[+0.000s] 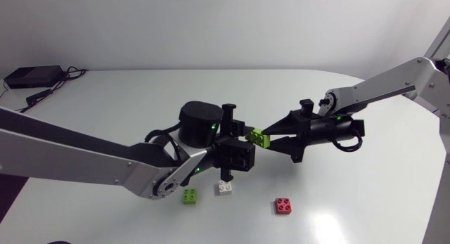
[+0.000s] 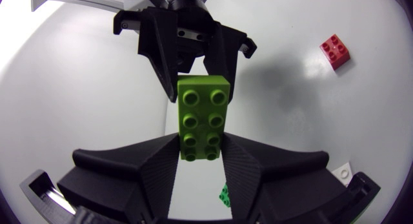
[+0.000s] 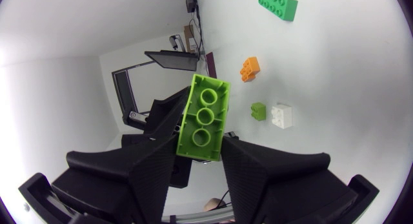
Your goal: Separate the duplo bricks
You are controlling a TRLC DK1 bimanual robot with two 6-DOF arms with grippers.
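A lime green two-by-four duplo brick (image 1: 261, 137) hangs in the air above the table's middle, held from both ends. My left gripper (image 1: 248, 139) is shut on its near end; in the left wrist view the brick (image 2: 203, 121) sits studs-up between the ribbed fingers (image 2: 240, 175). My right gripper (image 1: 271, 138) meets it from the opposite side, its fingers pressed against both flanks of the other end (image 2: 188, 53). The right wrist view shows the brick's hollow underside (image 3: 203, 117) between that gripper's fingers (image 3: 155, 169).
Below the grippers a small green brick (image 1: 189, 195), a white brick (image 1: 225, 188) and a red brick (image 1: 284, 206) lie on the white table (image 1: 365, 195). The right wrist view also shows an orange brick (image 3: 250, 68) and a long green brick (image 3: 279, 4).
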